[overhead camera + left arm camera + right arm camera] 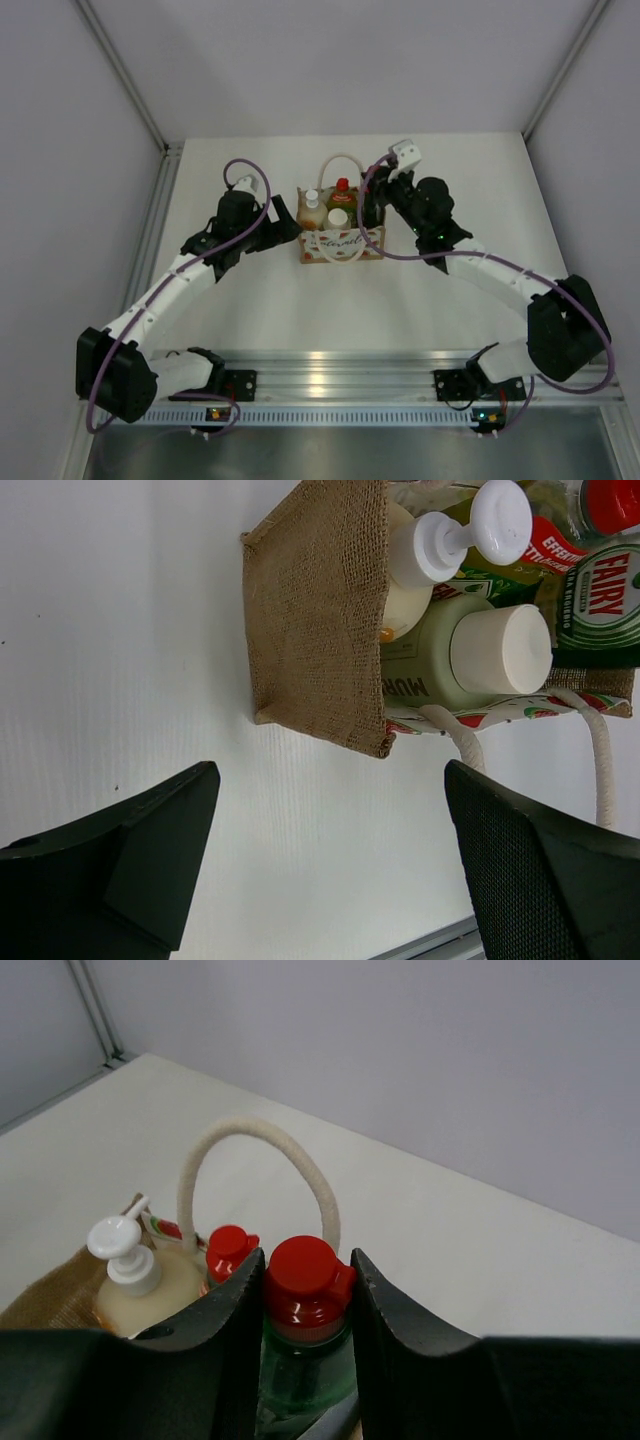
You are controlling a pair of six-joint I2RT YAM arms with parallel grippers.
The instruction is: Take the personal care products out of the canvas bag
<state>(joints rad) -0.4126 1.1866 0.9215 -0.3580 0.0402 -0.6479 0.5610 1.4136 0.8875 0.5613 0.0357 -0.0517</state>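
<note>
The canvas bag (pixel 343 243) stands mid-table, with the bottles inside. My right gripper (pixel 305 1278) is shut on the red cap of the dark green bottle (pixel 305 1370), which is being lifted up out of the bag. The yellow-green bottle's red cap (pixel 230 1250) and the cream pump bottle (pixel 140 1285) are just beyond it. My left gripper (pixel 330 780) is open and empty above bare table, beside the bag's burlap side (pixel 320 610). The left wrist view shows the pump bottle (pixel 405 600), the pale white-capped cylinder (pixel 500 648) and the dark green bottle (pixel 600 600).
One rope handle (pixel 260 1135) arches upright behind the gripped bottle. The other (pixel 600 760) hangs over the bag's front panel. Grey walls enclose the table on three sides, and an aluminium rail (pixel 330 365) runs along its near edge.
</note>
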